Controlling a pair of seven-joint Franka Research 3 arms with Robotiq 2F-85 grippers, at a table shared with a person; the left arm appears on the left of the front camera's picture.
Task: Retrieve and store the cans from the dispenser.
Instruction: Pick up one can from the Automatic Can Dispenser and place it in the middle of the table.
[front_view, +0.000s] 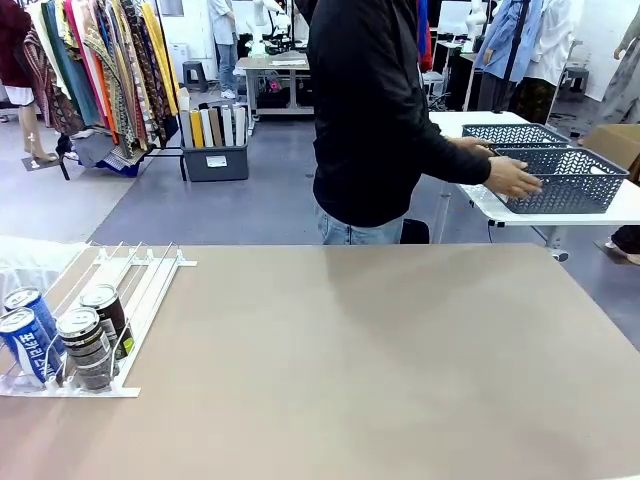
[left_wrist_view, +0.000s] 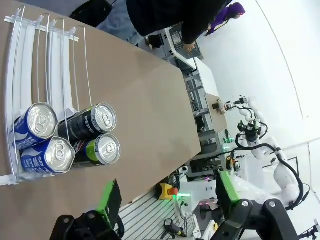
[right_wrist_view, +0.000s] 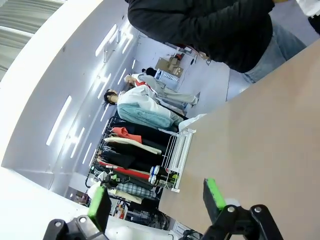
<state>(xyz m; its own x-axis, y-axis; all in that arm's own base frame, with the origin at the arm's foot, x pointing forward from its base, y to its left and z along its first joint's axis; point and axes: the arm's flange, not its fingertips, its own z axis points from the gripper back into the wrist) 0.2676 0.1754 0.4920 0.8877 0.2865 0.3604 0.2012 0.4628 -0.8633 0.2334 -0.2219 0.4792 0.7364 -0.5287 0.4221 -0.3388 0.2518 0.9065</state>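
Cans (front_view: 88, 340) sit at dispenser (front_view: 148, 278) stoppers, ready to grab; we see left gripper (left_wrist_view: 167, 190) and right gripper (right_wrist_view: 156, 196) wide, empty; hand (front_view: 515, 178) on basket (front_view: 570, 192), likely for storing.

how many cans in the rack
4, all at the near end of the flat white railed dispenser: two slim blue silver-topped cans in one lane, two dark ones beside them.

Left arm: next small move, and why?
Probably ease the left gripper toward the nearer dark can at the stopper end of the dispenser. Its jaws stand open and empty, pointed that way, and that can lies closest to them of those waiting in the lanes.
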